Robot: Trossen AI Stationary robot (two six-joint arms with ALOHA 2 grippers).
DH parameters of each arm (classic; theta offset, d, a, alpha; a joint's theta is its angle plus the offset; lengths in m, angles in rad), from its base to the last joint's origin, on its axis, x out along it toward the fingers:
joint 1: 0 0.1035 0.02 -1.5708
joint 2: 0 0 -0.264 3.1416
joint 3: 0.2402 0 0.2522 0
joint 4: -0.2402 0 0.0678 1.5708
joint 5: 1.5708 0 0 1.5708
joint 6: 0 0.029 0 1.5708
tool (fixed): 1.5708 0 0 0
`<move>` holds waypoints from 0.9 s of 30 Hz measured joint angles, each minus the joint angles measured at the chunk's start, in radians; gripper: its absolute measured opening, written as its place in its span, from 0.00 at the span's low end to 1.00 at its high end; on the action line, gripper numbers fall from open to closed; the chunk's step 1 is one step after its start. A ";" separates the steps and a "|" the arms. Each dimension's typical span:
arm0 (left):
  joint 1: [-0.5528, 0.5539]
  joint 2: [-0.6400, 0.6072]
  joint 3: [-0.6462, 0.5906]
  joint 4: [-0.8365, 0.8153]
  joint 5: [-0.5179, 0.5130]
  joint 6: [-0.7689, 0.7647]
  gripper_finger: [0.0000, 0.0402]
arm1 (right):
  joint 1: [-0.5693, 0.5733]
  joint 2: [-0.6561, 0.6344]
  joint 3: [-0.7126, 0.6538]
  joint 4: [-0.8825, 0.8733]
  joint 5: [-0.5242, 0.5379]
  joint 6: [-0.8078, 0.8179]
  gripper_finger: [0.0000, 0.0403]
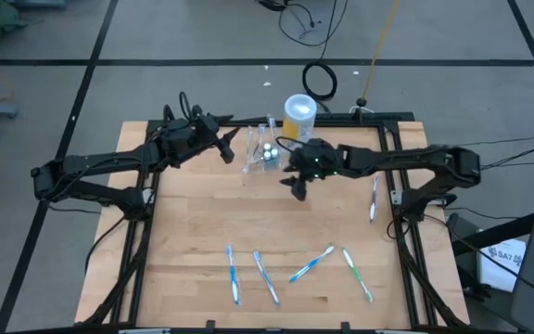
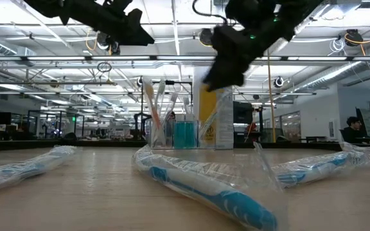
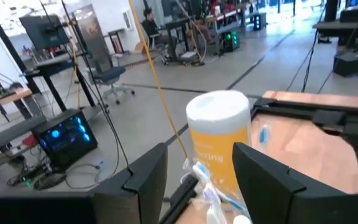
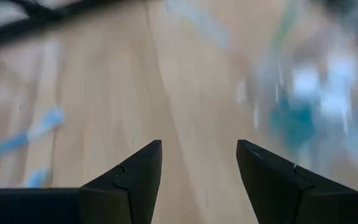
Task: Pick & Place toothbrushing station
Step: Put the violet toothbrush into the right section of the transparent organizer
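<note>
The clear cup point(image 1: 265, 153) stands between the open, empty left hand point(image 1: 225, 148) and right hand point(image 1: 295, 183).

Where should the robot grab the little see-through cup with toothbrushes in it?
Probably by the clear cup's side wall, low down, fingers either side. It stands upright with toothbrushes sticking out the top, so coming from above looks blocked. The yellow container crowds the far side; approach from the open table side.

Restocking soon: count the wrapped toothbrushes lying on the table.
5: four along the near edge; one by the right edge. Those standing in the cup aren't counted.
</note>
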 joint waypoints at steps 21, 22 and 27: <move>0.006 0.000 0.000 0.088 0.000 0.010 0.47 | 0.073 -0.025 -0.065 -1.046 0.241 0.651 0.50; 0.006 0.000 0.000 0.088 0.000 0.010 0.47 | 0.072 -0.025 -0.065 -1.067 0.281 0.689 0.50; 0.006 0.000 0.000 0.085 0.000 0.008 0.47 | 0.044 -0.025 -0.067 -1.128 0.318 0.797 0.50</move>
